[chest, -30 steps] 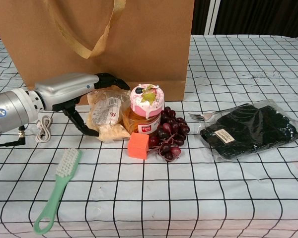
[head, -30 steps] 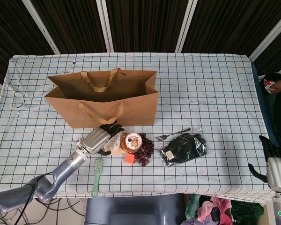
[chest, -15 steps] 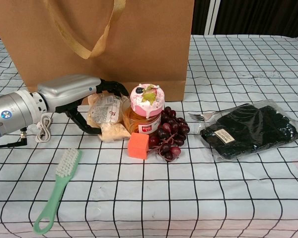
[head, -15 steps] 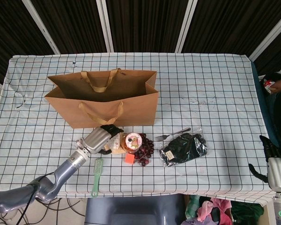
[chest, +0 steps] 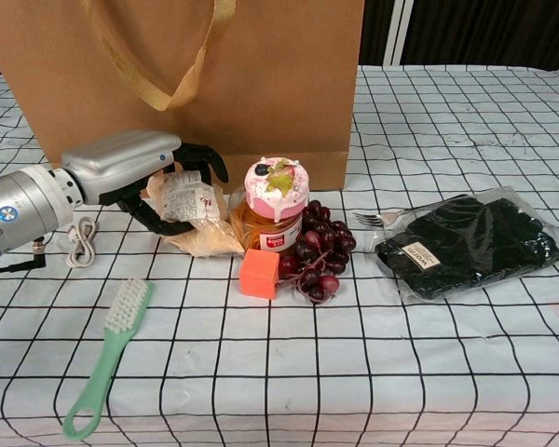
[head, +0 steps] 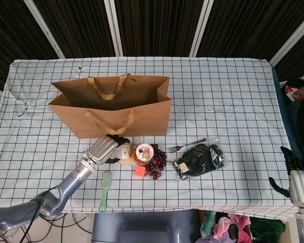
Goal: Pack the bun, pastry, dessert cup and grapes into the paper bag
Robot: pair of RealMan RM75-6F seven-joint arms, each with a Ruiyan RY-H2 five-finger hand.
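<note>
1. The dark fingers [chest: 197, 158] of the left hand [chest: 135, 172] curled over the top of a wrapped pastry [chest: 194, 216] while the thumb hooked under it, so the clear packet was held from both sides, apparently ready to be lifted.
2. The pastry sat just in front of the paper bag [head: 111, 109], touching the dessert cup [chest: 269, 207] on its right; the bag stood upright with its mouth open.
3. The grapes [chest: 315, 256] lay against the cup's right side, and an orange cube [chest: 259, 273] touched the cup's base in front. A clear packet of dark cloth lay well apart to the right, a fork [head: 186, 144] beside it.
4. A green brush [chest: 107, 354] and a coiled white cable [chest: 79, 240] lay near the left forearm.
5. The right hand [head: 294, 169] hung off the table's edge; its fingers were spread.
6. The pastry wrapper, the cup and the cloth packet each carried a small label, all too small to read.
</note>
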